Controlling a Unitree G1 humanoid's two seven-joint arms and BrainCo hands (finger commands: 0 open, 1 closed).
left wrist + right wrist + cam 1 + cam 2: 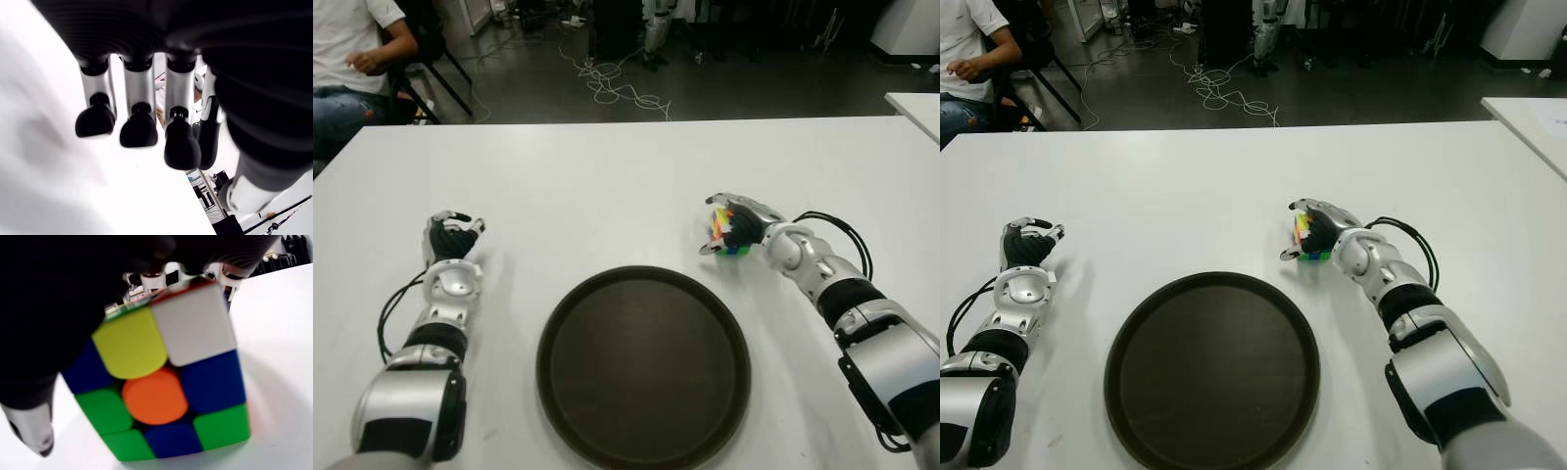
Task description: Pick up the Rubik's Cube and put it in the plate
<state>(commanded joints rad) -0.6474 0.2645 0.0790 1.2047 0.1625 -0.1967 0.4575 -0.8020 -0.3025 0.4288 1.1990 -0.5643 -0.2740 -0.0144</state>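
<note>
The Rubik's Cube [726, 235] stands on the white table [607, 186], just beyond the right rim of the round dark brown plate [643, 372]. My right hand [736, 227] is open around the cube, not yet closed on it: fingers curl over its top and the thumb sits at its near left side. In the right wrist view the cube [164, 382] fills the frame against the palm, its lower edge close to the tabletop. My left hand [450, 237] shows on the table's left side, left of the plate, with relaxed fingers [139, 129] holding nothing.
A seated person [352, 59] is beyond the table's far left corner. Cables [617, 88] lie on the dark floor behind the far edge. Another white table [915, 103] shows at the right.
</note>
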